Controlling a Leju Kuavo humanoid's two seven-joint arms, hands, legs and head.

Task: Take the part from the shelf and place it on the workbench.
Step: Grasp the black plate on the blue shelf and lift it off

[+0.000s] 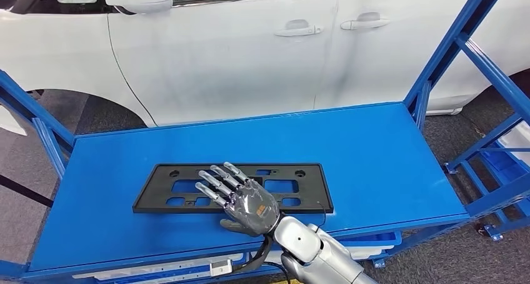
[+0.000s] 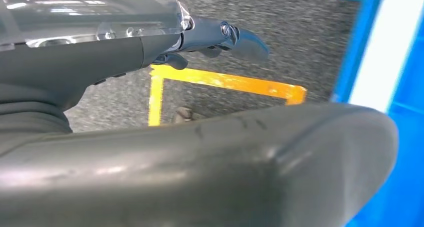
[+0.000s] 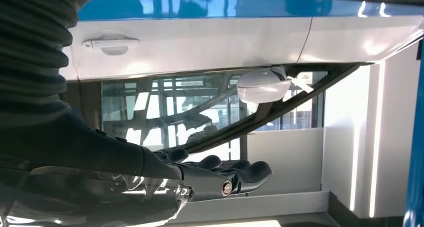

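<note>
The part point(image 1: 232, 187) is a flat black plastic frame, long and narrow, with rectangular cut-outs and small mounting holes, very like a licence-plate holder. It lies flat on the blue shelf point(image 1: 387, 165), nearer the front edge than the back and somewhat toward the left end, its long sides parallel to the front edge. A white car point(image 1: 250, 46) stands just behind the shelf.

The right robot hand point(image 1: 240, 199) is over the middle of the part's near long edge, fingers straight and spread, pointing toward the back-left; it holds nothing. Whether the fingers touch the plastic cannot be told. The right wrist view shows the same flat, outstretched fingers point(image 3: 235, 174). The left robot hand point(image 2: 220, 37) hangs beside the rig over grey floor with a yellow marking point(image 2: 225, 82); it holds nothing, but how its fingers lie is unclear.

Judged by its look, the part should be light and fairly stiff, though a thin frame this long may flex or droop at the ends if taken by one end. The plastic looks smooth and lies flush on a smooth painted surface, so getting fingers under it will be the difficulty. Good holds seem to be the near long edge at mid-length, for balance, or a finger hooked through a central cut-out with the thumb against the rail. Sliding it to overhang the front edge would also free an edge for pinching.
</note>
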